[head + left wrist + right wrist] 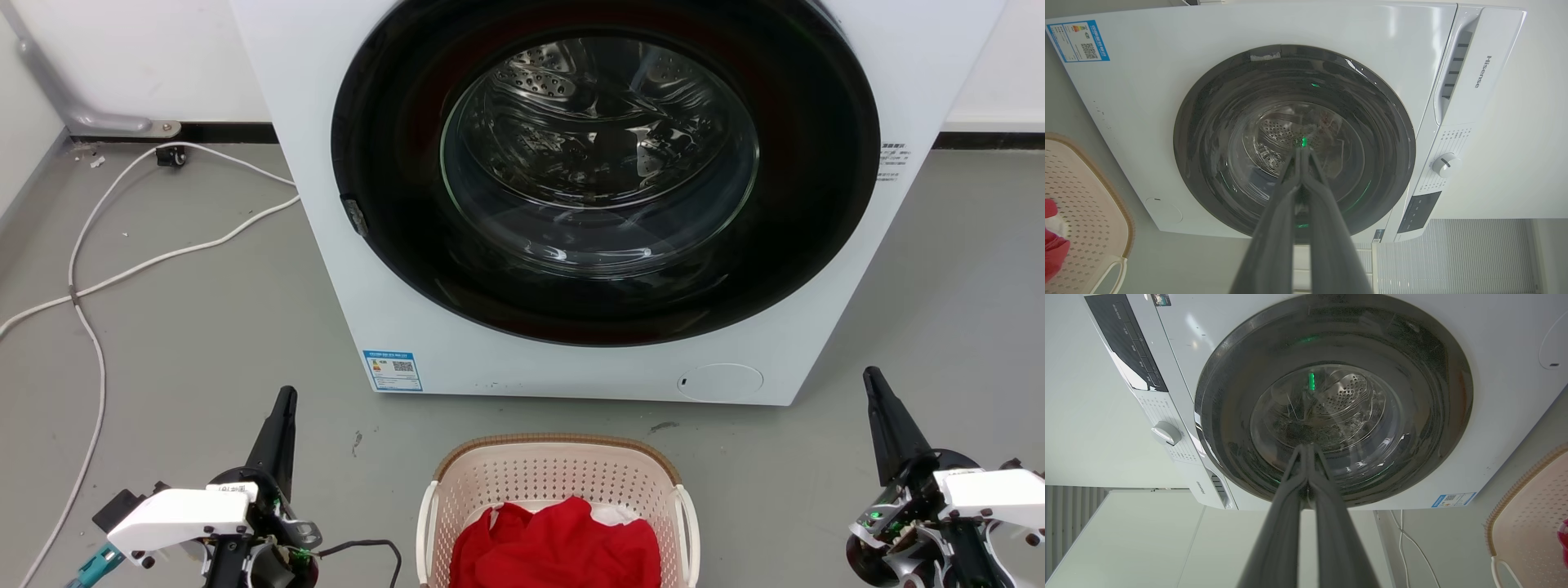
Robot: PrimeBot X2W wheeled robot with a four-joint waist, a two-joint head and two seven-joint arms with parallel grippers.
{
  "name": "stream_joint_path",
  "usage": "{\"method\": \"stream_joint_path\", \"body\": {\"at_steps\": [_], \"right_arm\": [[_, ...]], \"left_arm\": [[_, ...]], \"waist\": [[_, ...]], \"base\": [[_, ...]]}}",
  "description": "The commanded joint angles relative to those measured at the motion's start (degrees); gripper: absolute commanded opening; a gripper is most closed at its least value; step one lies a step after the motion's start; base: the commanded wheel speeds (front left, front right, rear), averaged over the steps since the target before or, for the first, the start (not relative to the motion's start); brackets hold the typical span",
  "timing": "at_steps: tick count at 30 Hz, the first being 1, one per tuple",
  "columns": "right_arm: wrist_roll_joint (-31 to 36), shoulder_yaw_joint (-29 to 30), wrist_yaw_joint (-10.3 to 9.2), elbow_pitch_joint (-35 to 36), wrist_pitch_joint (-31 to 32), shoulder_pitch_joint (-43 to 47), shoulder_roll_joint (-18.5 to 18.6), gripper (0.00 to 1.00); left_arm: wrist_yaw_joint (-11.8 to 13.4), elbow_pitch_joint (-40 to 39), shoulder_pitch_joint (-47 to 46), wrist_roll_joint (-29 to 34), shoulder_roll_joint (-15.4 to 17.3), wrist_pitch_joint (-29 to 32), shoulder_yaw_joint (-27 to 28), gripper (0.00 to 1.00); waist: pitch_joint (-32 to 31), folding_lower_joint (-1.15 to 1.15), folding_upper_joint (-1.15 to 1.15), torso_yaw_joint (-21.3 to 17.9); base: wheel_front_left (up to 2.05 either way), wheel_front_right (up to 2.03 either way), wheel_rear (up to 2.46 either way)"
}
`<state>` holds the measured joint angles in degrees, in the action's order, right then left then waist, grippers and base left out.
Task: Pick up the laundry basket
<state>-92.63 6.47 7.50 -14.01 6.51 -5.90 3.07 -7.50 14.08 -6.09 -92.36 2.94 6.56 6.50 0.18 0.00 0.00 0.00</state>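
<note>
The laundry basket (559,472) stands on the grey floor (204,351) just in front of the washing machine (457,327), between the robot's two grippers. Its near end is cut off by the head view's bottom edge. A red garment (559,543) heaped inside hides the basket's bottom. A sliver of white cloth (612,514) peeks out behind it, and what lies beneath cannot be made out. The machine's top is cropped in the head view, and reflections on the round door glass (600,155) blur the drum behind it.

The left gripper (285,400) and the right gripper (873,380) hover on either side of the basket, apart from it. Each has its two dark fingers pressed together to a point, holding nothing and touching nothing. Both wrist views show the tips meeting against the door glass.

Each wrist view catches a corner of the basket at the frame's edge. The left wrist view adds the machine's dial (1446,164), dark control panel (1419,212) and Hisense name. The head view adds a white cable (163,261) trailing across the floor.
</note>
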Motion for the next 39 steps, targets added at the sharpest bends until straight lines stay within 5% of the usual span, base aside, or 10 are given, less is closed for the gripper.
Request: {"method": "stream_joint_path", "body": {"at_steps": [1,10,11,23,39], "right_arm": [[0.3,0.1,-0.02,-0.1,0.1,-0.7,-0.2,0.00],[0.3,0.1,-0.02,-0.1,0.2,-0.7,-0.2,0.00],[0.0,0.0,0.00,0.0,0.0,0.0,0.0,1.00],[7.1,0.4,-0.01,1.5,-2.9,1.7,-0.1,1.00],[32.4,-1.6,-0.01,7.4,-7.0,3.5,-0.1,1.00]], "left_arm": [[-0.2,0.0,-0.3,-0.1,-0.1,0.1,0.2,0.00],[-0.2,0.0,-0.3,-0.1,-0.1,0.1,0.2,0.00],[0.0,0.0,0.0,0.0,0.0,0.0,0.0,1.00],[0.5,-1.5,1.0,6.5,-0.1,-2.9,0.3,1.00],[5.4,-6.9,2.3,26.6,-0.1,-7.0,-2.9,1.00]], "waist": [[0.0,0.00,0.00,0.0],[0.0,0.00,0.00,0.0],[0.0,0.00,0.00,0.0],[0.1,0.00,0.00,0.0],[0.4,0.00,0.00,0.0]], "base": [[0.00,0.00,0.00],[0.00,0.00,0.00],[0.00,0.00,0.00],[0.00,0.00,0.00],[0.00,0.00,0.00]]}}
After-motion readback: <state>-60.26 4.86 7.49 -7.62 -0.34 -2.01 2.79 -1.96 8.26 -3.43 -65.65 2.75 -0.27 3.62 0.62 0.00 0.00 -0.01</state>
